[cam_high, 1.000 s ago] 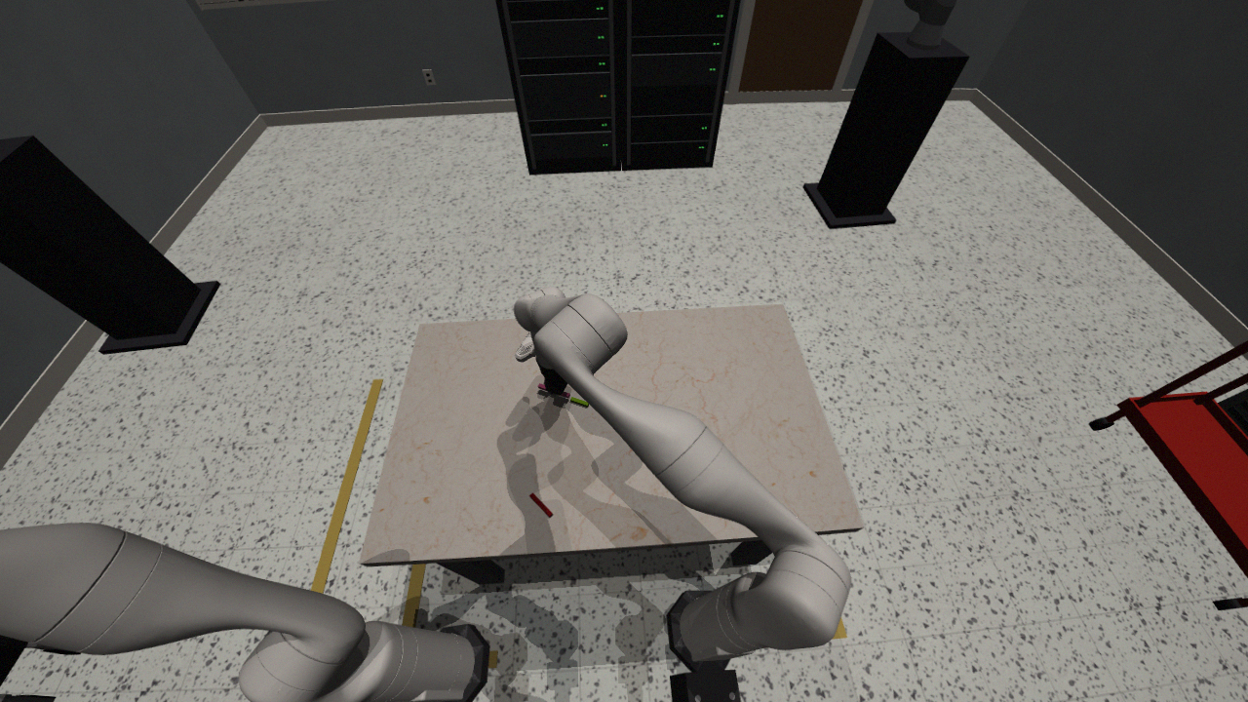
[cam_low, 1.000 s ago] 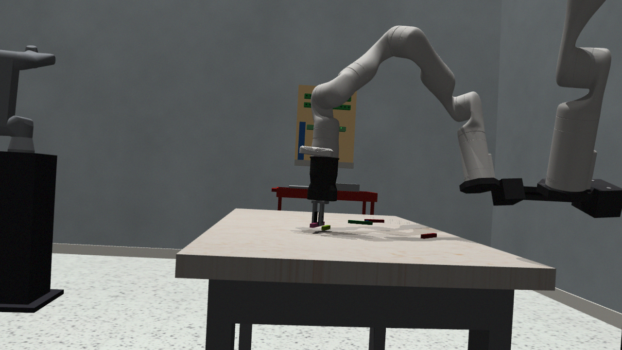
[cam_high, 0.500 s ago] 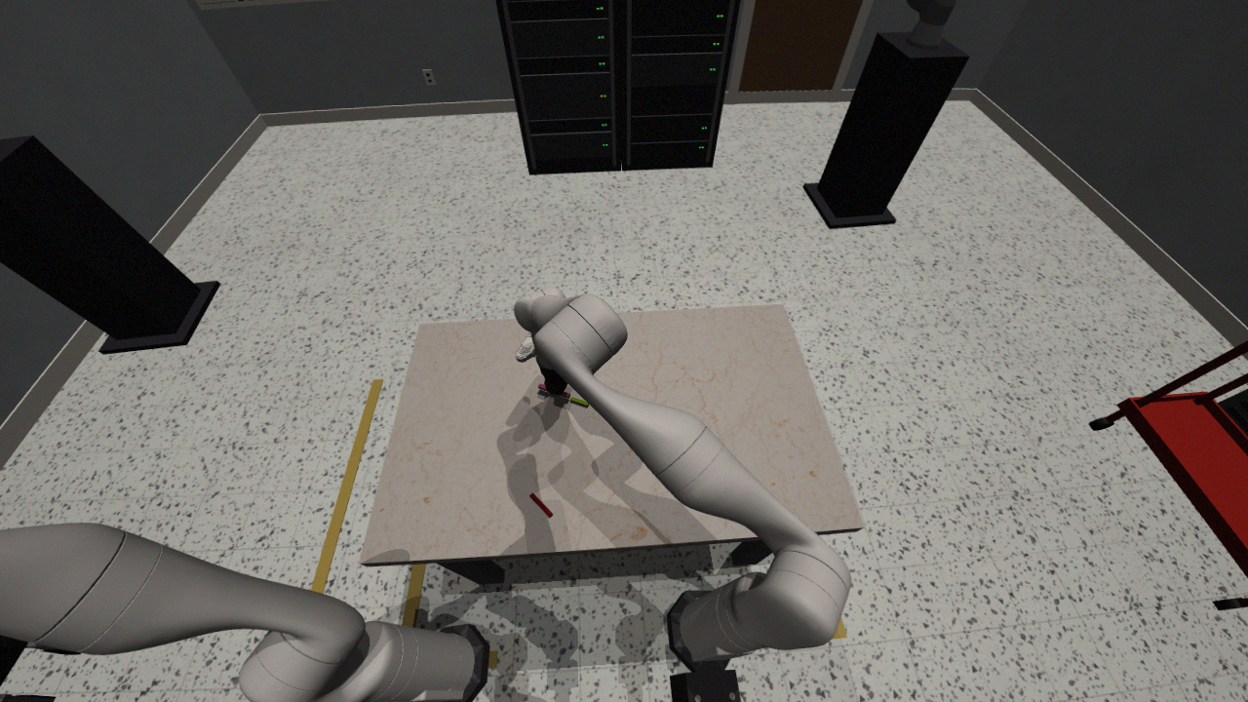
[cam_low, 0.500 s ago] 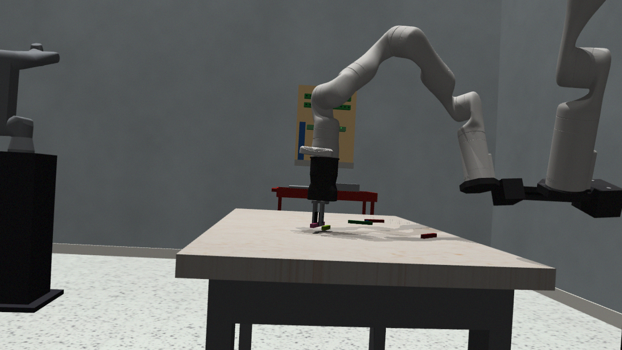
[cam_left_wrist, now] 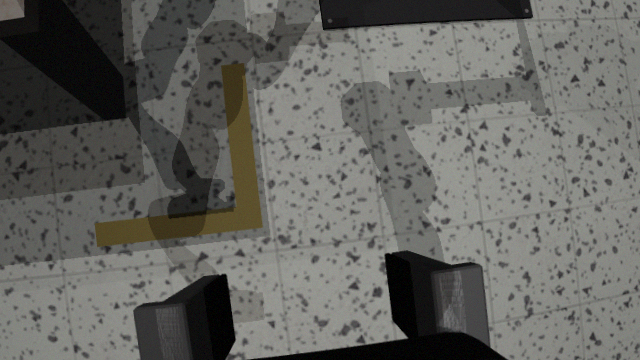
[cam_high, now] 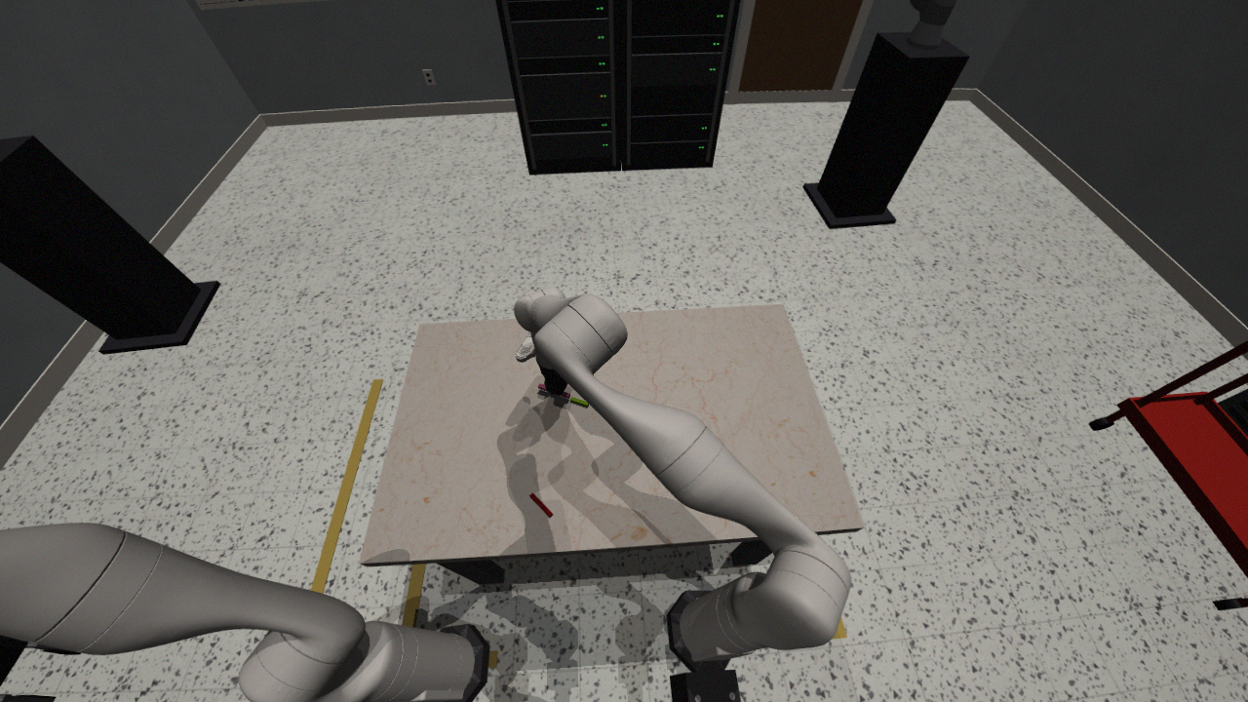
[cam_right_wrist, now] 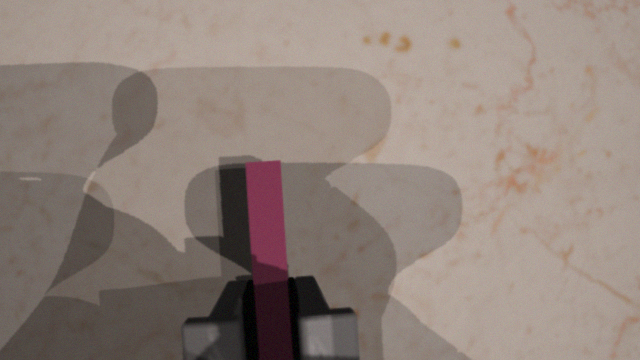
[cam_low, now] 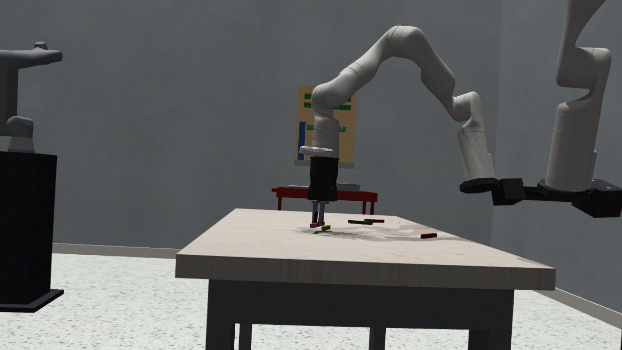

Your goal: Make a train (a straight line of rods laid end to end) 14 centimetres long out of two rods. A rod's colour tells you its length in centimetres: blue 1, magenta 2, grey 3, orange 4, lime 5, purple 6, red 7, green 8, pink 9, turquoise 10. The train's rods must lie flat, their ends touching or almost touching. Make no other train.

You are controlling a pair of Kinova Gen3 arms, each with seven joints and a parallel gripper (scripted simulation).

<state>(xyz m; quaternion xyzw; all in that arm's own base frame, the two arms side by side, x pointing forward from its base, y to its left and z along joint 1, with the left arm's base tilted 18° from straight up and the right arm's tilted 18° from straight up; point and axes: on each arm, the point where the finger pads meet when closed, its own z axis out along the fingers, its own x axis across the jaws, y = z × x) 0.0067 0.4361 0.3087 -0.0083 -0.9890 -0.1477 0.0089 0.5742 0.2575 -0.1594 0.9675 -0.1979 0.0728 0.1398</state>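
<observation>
Long pink rod [cam_high: 544,387] [cam_low: 313,225] [cam_right_wrist: 266,215]: gripped in our right gripper [cam_high: 555,392] [cam_low: 318,225] [cam_right_wrist: 273,314], just above the pale marble tabletop [cam_high: 715,375] [cam_low: 261,239] [cam_right_wrist: 500,100]
Short lime rod [cam_high: 579,402] [cam_low: 325,227]: near our pink one
Our left gripper [cam_left_wrist: 309,298]: wide open over speckled floor [cam_left_wrist: 325,175]

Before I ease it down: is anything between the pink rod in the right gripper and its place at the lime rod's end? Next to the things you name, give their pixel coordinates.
Nothing visible. The right gripper [cam_high: 555,392] [cam_low: 318,223] [cam_right_wrist: 273,314] holds the pink rod [cam_high: 542,387] [cam_low: 313,225] [cam_right_wrist: 266,215] close to the lime rod [cam_high: 580,402] [cam_low: 325,227]; the wrist view misses that meeting end.
</observation>
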